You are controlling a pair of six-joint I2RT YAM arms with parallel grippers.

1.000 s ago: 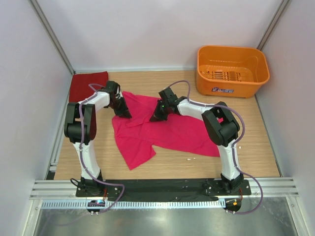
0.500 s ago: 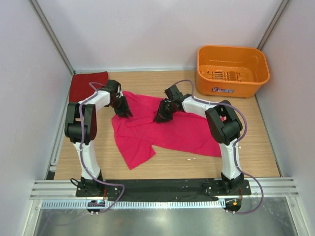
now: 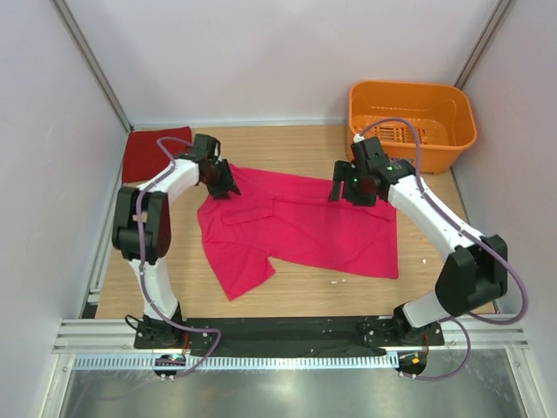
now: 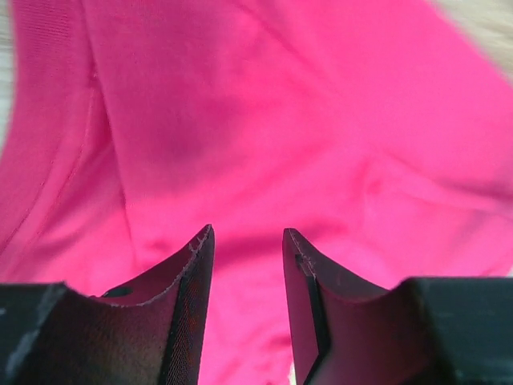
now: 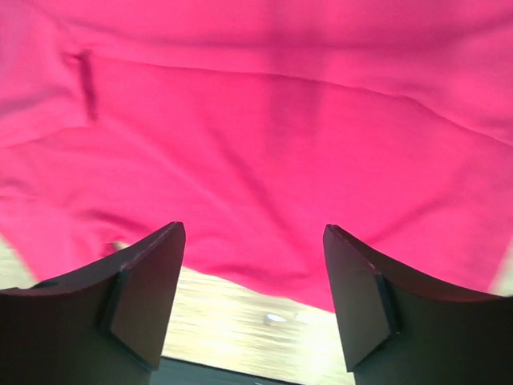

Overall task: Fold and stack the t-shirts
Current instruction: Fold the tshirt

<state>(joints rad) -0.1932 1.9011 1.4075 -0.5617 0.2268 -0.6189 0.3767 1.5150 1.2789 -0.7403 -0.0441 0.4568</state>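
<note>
Right arm out to the far corner, pink tee drawn flat

Swinging away from the middle of the cloth since a second ago, the right arm now reaches toward the basket side, and the far edge of the cloth is less hidden than before. Pale walls (image 3: 261,52) close in the wooden table (image 3: 287,148). The magenta-pink t-shirt (image 3: 305,228) is spread across the table's centre, one sleeve pointing toward the arm bases. At the far right corner stands the orange basket (image 3: 435,150), its slotted floor in plain view. The crimson t-shirt (image 3: 148,155) lies folded flat at the far left corner, well apart from the pink one. The right gripper (image 5: 255,241) hangs over the pink tee's far right edge with its fingers spread wide, nothing between them. The left gripper (image 4: 248,241) sits over the far left corner near the collar, fingers parted by a narrow gap and holding nothing; whether the tips touch the cloth cannot be told
</note>
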